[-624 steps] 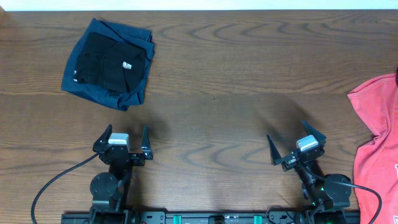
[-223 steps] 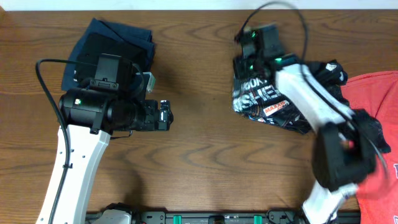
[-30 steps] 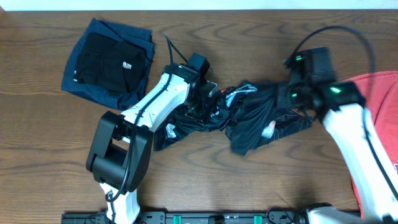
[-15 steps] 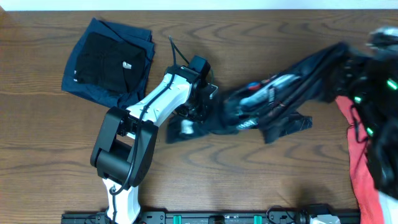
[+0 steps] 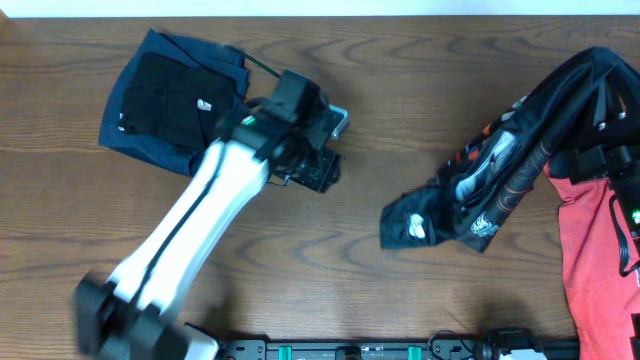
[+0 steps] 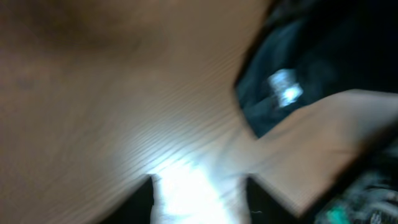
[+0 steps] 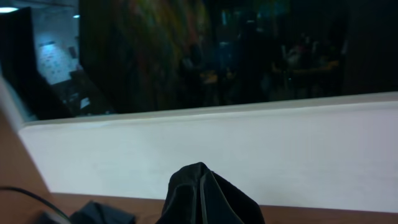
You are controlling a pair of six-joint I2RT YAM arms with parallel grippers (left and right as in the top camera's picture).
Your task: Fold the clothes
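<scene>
1. A dark brown wooden table (image 5: 330,270) fills the overhead view, and a white wall strip (image 5: 320,8) is seen along the top edge.
2. The left arm (image 5: 195,215) is stretched on a diagonal from the lower left of the frame to the upper middle and is smeared by blur.
3. The left gripper (image 5: 322,170) is held over bare wood, just right of the folded navy and black garments (image 5: 170,100) in the upper left. It is about half open, though it is blurred in both the overhead and left wrist views. No cloth is seen in it.
4. In the left wrist view only blurred wood and a dark garment with a white tag (image 6: 285,87) can be made out in the upper right.
5. The right arm (image 5: 612,158) is raised at the right edge of the frame.
6. The black jersey (image 5: 480,190) is draped from it, from the upper right down to the middle right, and its lower end hangs above the table.
7. The right gripper is covered by cloth. A bunched peak of the jersey is seen at the bottom middle of the right wrist view, and the grip is taken to be closed on it.
8. The jersey is well apart from the left gripper.
9. A red T-shirt (image 5: 590,270) lies at the lower right edge, beside the jersey.
</scene>
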